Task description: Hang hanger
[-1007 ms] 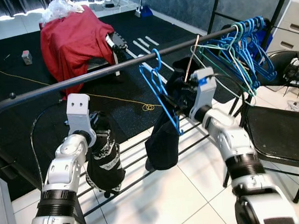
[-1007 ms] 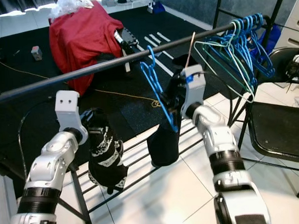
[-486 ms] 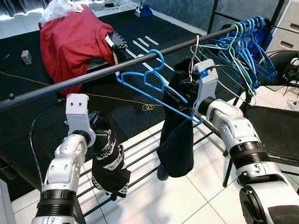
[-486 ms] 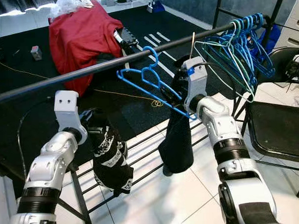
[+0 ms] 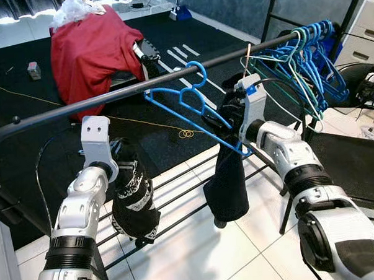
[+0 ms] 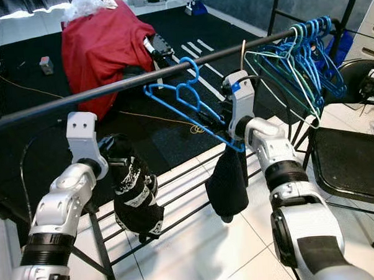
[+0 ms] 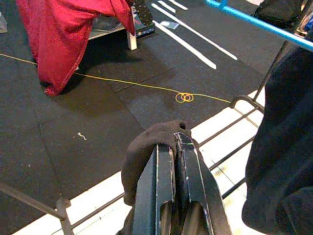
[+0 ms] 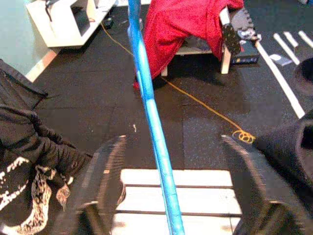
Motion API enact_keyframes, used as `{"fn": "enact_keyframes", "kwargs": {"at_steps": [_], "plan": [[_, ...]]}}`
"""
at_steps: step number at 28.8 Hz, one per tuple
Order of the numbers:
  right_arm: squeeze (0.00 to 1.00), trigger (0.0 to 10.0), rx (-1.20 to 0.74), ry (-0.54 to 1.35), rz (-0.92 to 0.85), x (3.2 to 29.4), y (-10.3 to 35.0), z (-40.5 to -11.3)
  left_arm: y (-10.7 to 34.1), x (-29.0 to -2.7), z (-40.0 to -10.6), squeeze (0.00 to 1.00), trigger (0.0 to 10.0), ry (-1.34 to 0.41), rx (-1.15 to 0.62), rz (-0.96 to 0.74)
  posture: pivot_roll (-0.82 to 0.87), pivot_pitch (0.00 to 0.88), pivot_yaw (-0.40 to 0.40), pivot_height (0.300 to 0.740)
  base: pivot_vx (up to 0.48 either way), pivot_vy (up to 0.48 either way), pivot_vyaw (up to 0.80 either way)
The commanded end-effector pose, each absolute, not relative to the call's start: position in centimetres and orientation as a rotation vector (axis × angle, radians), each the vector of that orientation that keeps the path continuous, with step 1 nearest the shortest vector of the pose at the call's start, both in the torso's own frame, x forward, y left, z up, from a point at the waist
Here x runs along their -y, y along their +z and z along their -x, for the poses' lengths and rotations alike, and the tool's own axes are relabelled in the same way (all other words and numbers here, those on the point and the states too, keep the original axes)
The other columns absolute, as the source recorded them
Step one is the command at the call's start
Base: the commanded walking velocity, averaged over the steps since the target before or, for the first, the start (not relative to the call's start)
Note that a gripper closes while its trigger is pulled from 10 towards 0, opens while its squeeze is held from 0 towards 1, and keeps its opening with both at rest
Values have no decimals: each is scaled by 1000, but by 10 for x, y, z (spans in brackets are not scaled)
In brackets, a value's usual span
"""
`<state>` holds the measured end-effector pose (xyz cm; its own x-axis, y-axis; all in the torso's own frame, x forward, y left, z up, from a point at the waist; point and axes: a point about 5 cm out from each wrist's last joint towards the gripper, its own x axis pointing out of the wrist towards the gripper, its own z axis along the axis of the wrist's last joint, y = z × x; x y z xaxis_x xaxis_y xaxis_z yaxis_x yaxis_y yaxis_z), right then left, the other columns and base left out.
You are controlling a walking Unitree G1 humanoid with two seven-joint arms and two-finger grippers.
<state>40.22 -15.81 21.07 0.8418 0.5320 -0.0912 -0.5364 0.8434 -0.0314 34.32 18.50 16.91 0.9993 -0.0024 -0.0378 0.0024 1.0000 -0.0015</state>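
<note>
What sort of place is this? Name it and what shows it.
Probably a room in a home used for hanging laundry: a black clothes rail with a bunch of blue hangers, dark garments being hung, and a folding chair beside it.

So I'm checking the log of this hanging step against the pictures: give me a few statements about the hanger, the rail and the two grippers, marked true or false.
1. The blue hanger's hook is over the black rail. True.
2. The right gripper is shut on the hanger. False: its fingers stand apart, with the hanger's bar running between them.
3. The left gripper is shut on dark cloth. True.
4. The red cloth hangs on the rail. False: it is draped over something on the floor behind the rail.
5. A bunch of empty hangers hangs on the rail's right end. True.
</note>
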Motion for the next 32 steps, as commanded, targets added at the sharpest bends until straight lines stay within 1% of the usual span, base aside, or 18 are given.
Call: {"fn": "enact_keyframes", "kwargs": {"at_steps": [1,2,22,29,32], "plan": [[0,1647,-72,565,73,160,215,-403,173,-192,-342,0,10000,17,-25,-19,-79,126,-13,740,0,0,0],[0,10000,-93,565,103,162,214,-404,173,-192,-342,0,10000,18,-28,-21,-80,130,-16,740,0,0,0],[0,10000,-101,569,171,172,227,-409,173,-190,-343,0,10000,13,-30,-24,-87,122,-16,740,0,0,0],[0,10000,-135,671,196,160,225,-408,173,-190,-344,0,10000,14,-30,-29,-83,105,-19,740,0,0,0],[0,10000,-143,686,198,159,224,-407,173,-191,-343,0,10000,15,-30,-30,-83,105,-19,740,0,0,0]]}}
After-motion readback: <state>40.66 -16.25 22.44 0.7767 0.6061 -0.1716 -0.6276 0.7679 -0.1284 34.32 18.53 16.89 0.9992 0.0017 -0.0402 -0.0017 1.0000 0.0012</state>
